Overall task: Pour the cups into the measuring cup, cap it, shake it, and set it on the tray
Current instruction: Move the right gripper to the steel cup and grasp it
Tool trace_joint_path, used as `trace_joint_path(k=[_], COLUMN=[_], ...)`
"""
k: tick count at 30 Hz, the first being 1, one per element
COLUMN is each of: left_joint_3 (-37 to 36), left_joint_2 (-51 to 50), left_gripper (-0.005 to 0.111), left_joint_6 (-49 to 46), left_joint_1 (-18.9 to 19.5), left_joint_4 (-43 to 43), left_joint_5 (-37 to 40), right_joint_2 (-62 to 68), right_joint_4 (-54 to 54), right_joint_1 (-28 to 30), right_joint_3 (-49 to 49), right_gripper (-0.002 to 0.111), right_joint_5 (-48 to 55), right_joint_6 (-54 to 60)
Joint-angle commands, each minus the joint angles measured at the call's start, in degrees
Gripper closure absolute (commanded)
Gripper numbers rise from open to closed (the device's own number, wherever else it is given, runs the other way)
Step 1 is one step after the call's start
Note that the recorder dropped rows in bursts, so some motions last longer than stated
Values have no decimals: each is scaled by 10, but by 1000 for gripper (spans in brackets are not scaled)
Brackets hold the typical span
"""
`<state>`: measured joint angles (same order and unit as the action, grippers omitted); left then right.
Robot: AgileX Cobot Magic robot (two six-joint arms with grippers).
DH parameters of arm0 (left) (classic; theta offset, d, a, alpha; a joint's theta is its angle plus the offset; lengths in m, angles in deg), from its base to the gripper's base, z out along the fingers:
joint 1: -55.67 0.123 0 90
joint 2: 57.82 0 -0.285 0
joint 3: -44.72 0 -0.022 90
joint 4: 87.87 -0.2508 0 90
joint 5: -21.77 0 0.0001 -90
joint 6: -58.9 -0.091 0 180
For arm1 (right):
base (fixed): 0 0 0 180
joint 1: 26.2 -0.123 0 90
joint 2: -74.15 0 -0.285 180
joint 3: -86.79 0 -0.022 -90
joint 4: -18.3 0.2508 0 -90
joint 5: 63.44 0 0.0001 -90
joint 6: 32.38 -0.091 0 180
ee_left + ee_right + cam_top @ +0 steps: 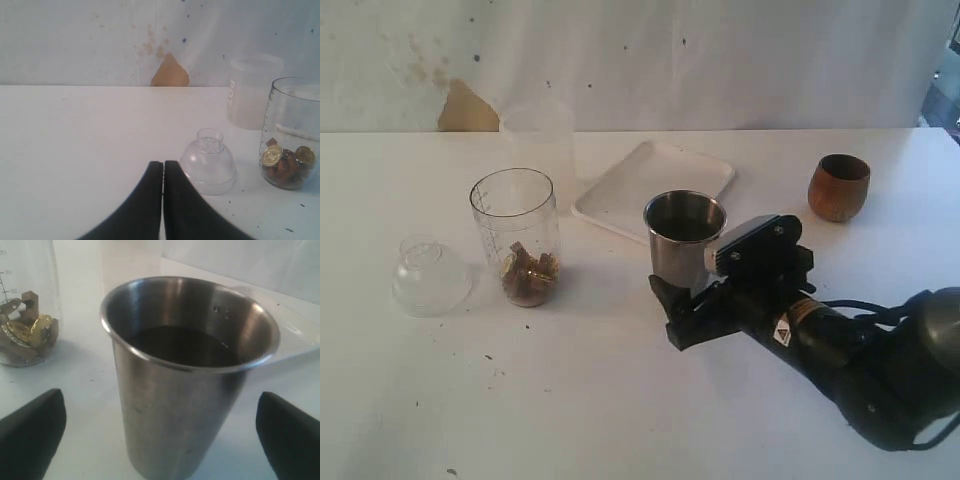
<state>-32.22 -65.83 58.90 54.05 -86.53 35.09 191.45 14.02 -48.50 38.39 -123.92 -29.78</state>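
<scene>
Tumbler (684,235) is standing upright mid-table, just in front of tray (620,200); touching it or not, can't tell. I'm holding R gripper (160,440) spread wide w/ a finger on each side of it, gripping nothing yet, lining up a side grasp below the rim so the dark contents don't spill. L gripper (163,192) is sitting closed + empty by cap (207,167), out of the way. Meas cup (515,235), w/ coins + brown bits, is waiting uncapped for the pour. Wood cup (839,187) is standing well apart, ext view R.
</scene>
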Motion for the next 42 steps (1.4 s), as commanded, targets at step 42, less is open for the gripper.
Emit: trace_joint_path(k=[42], left_joint_3=[-3], left_joint_2=[2], left_gripper=[106], left_joint_6=[0], left_joint_1=[-4], left_joint_4=[7], left_joint_5=[0], right_joint_2=[80], right_joint_4=[-4], right_joint_1=[-1], right_joint_3=[94], right_gripper=[53], right_joint_5=[-19], right_joint_6=[1])
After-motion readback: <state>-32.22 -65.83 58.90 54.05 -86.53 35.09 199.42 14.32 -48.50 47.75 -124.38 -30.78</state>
